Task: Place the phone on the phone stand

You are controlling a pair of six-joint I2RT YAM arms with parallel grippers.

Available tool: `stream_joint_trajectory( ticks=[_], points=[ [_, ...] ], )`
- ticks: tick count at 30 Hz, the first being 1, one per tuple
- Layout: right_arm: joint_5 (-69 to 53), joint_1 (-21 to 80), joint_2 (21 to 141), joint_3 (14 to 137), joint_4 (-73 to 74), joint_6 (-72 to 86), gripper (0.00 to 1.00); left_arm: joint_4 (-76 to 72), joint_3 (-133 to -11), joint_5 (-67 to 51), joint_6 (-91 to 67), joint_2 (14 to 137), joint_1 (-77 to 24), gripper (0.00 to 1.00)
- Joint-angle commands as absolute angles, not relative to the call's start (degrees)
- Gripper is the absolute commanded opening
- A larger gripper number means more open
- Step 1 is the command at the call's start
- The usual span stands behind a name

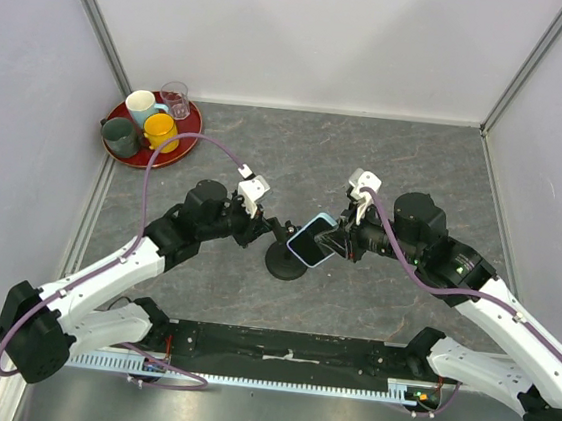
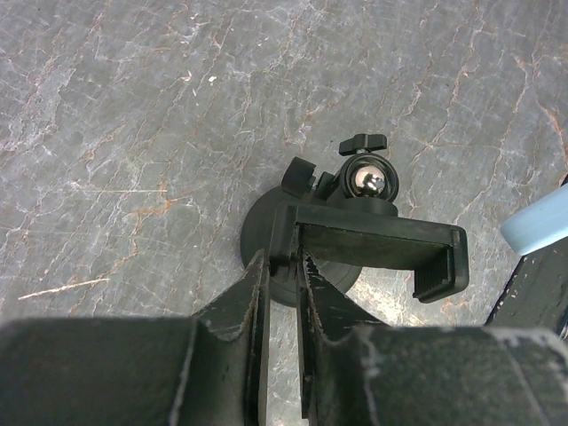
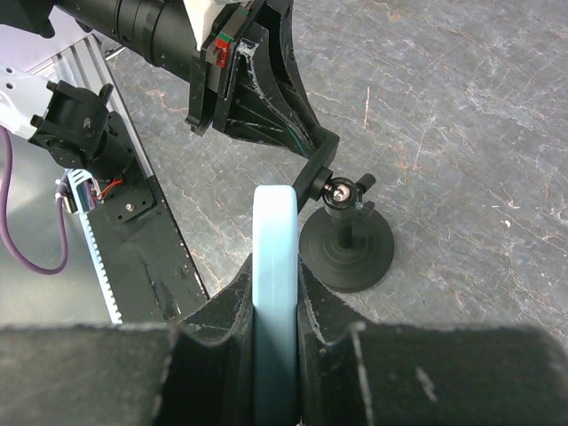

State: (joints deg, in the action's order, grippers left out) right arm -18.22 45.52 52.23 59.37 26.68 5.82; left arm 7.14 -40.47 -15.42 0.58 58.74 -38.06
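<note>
phone [image 1: 313, 240]: clamped between the fingers of the right gripper [image 1: 340, 243], tilted, dark screen up, just right of the phone stand [image 1: 284, 263] and overlapping its top from above; not seated in the cradle.
phone, right wrist view: seen edge-on, only the light blue case edge [image 3: 275, 266], squeezed between both fingers of the right gripper [image 3: 275, 297]; stand [image 3: 347, 253] just beyond it.
phone, left wrist view: only a light blue corner [image 2: 538, 225] at the right edge, apart from the cradle's right lip.
phone stand: round black base flat on the table [image 1: 417, 164], about midway between the two wrists.
cradle: left wrist view shows it [image 2: 382, 241] lying crosswise and unoccupied, shiny ball joint [image 2: 369, 181] with a locking knob behind it.
left gripper [image 1: 268, 228]: left of the stand, fingers closed tight on the cradle's left end [image 2: 282, 266]; right wrist view confirms the tips [image 3: 312, 146] meeting the cradle arm.
tray [image 1: 116, 151]: red, far left of the stand in the corner, holding mugs [image 1: 150, 121] and a glass [image 1: 176, 99]; top view only.
</note>
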Motion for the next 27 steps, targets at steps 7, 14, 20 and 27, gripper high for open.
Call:
stream_joint_trajectory(
  ticks=[7,14,20,27],
  points=[
    [-29.1,46.4,51.4,61.3,22.0,-3.8,0.00,6.5,-43.2,-18.5,0.5,58.0,-38.3,0.02],
    [-40.0,48.3,57.5,69.5,30.9,-20.4,0.00,6.4,-42.0,-18.1,0.8,55.0,-38.3,0.02],
    [-44.7,52.4,65.4,71.9,26.7,-30.0,0.00,7.4,-42.1,-20.9,3.0,53.1,-38.3,0.02],
    [-52.3,54.0,79.6,82.9,30.4,-40.4,0.00,7.6,-42.0,-22.8,3.4,51.2,-38.3,0.02]
  ],
)
